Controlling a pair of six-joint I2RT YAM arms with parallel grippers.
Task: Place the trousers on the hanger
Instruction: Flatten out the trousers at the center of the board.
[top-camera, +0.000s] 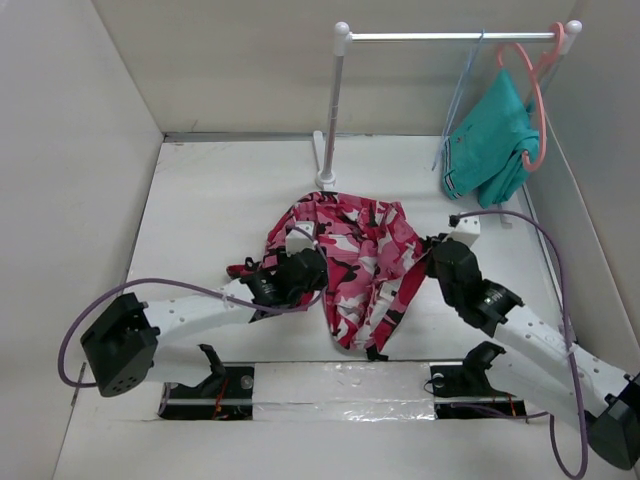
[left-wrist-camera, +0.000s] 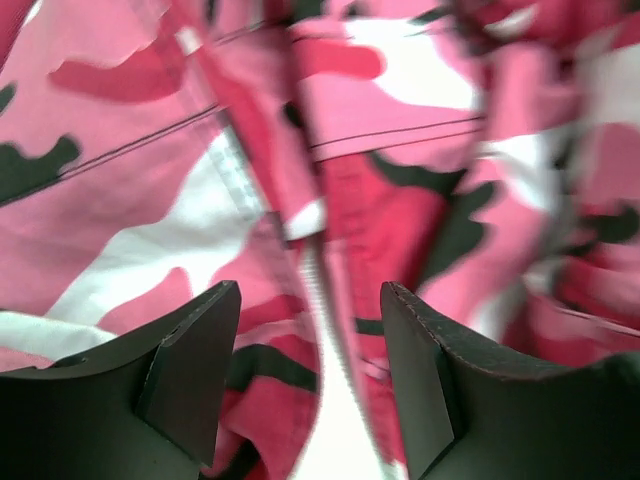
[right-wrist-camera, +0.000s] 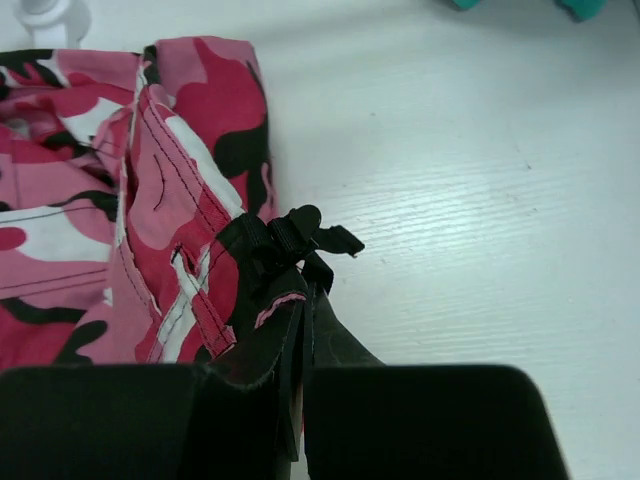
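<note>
Jaws of the left gripper stand apart. Both dark fingers sit close over the trousers, a seam running between them; contact cannot be told. On the right gripper the jaws are pressed together, pinching the trousers' edge beside a black buckle. Trousers lie crumpled mid-table, between the two arms, just in front of the rack post. Blue wire hanger hangs on the rail, well apart from the trousers, near a pink hanger carrying a teal garment.
</note>
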